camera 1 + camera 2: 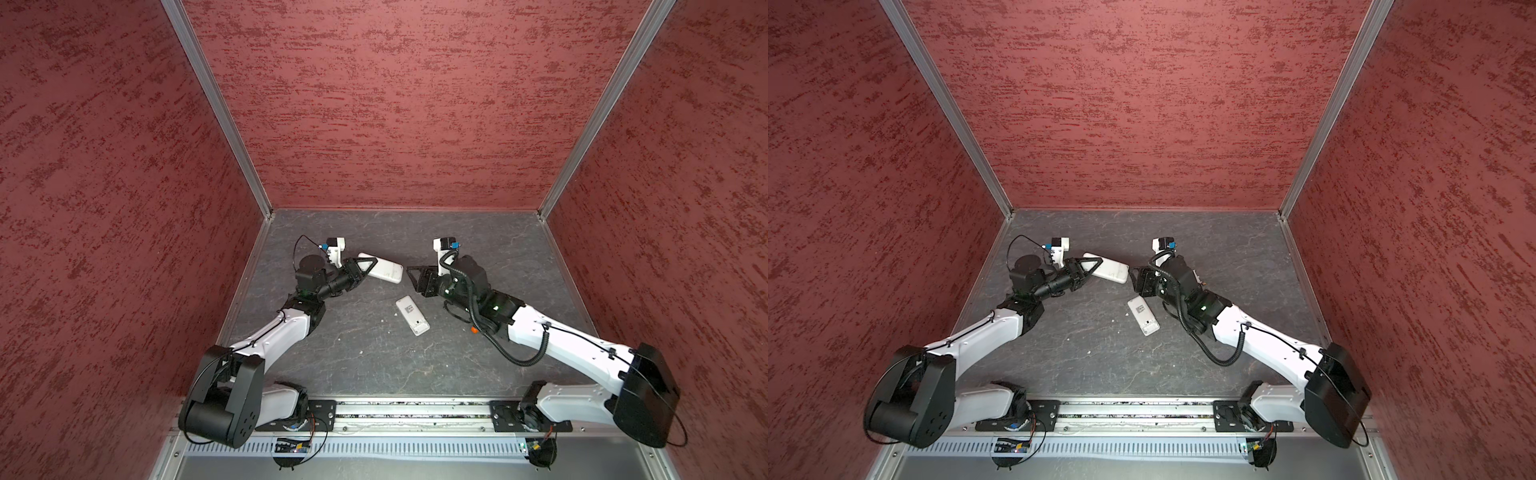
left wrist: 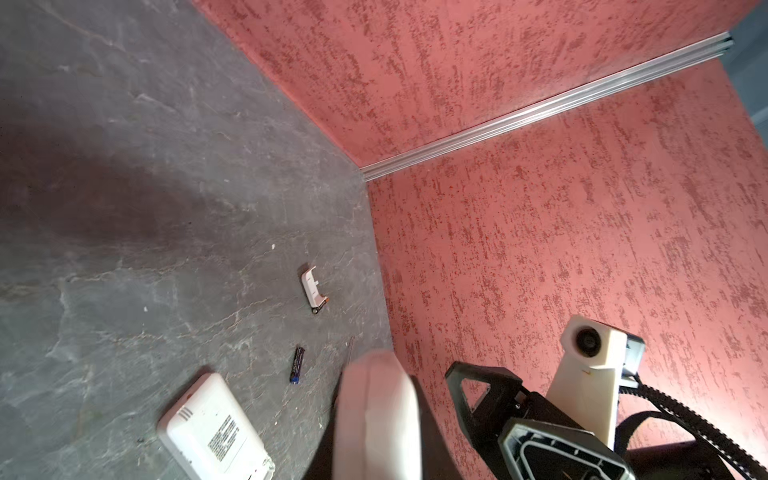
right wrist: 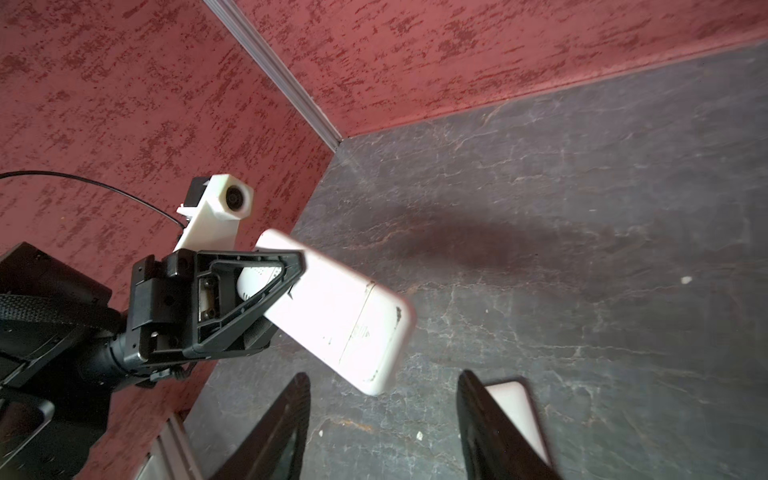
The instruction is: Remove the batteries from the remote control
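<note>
**Red-walled cell: one battery out, one remote yet to open**

Red textured walls (image 1: 395, 104) enclose a grey marbled surface (image 1: 374, 365), where the unloading looks roughly half done. The left end effector (image 1: 368, 266) is clamped tight on one end of a white rectangular plastic remote control (image 3: 332, 311). It holds the remote tilted and clear of the surface, with the back turned to the right wrist camera. A seam across that back suggests the battery lid is closed, so any batteries inside are hidden and yet to come out. The right end effector (image 1: 415, 280) faces the free end of the held remote from just beside it. Its jaws stand apart with nothing between them.

A second white remote control with a printed label (image 1: 411, 315) lies flat on the surface between the two arms. In the left wrist view a thin dark cylindrical battery with blue print (image 2: 297, 365) lies loose on the surface near it. A small white plastic battery cover (image 2: 314, 286) rests farther off, apart from both. That points to this second remote having been opened and at least partly emptied. Whether its compartment holds another battery cannot be told, and only one loose battery shows for certain. A small orange item (image 1: 473, 329) peeps from under the right arm, too hidden to identify.

What is left, by this reading, is to slide the lid off the held remote and take out its batteries.
</note>
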You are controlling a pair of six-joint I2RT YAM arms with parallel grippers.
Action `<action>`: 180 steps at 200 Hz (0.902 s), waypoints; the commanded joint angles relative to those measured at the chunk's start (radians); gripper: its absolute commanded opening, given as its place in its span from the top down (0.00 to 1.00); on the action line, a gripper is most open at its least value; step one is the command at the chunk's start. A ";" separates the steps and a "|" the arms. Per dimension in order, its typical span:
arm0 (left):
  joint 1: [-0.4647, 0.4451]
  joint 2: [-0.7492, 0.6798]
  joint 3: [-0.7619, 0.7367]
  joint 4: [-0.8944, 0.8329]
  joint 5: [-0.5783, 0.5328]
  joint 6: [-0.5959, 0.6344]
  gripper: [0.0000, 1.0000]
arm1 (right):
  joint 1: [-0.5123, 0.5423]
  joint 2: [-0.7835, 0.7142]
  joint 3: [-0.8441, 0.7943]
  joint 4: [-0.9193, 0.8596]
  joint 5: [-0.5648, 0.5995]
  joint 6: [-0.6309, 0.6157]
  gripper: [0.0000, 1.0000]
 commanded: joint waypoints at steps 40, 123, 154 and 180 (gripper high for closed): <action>-0.003 -0.026 -0.030 0.123 -0.026 0.010 1.00 | 0.001 0.069 0.037 0.093 -0.121 0.104 0.44; -0.004 -0.003 -0.078 0.262 -0.017 -0.076 1.00 | -0.013 0.122 0.048 0.167 -0.105 0.141 0.46; -0.008 -0.006 -0.078 0.277 -0.014 -0.083 1.00 | -0.031 0.134 0.057 0.177 -0.089 0.165 0.50; -0.008 -0.002 -0.075 0.287 -0.012 -0.087 1.00 | -0.041 0.152 0.067 0.183 -0.099 0.180 0.52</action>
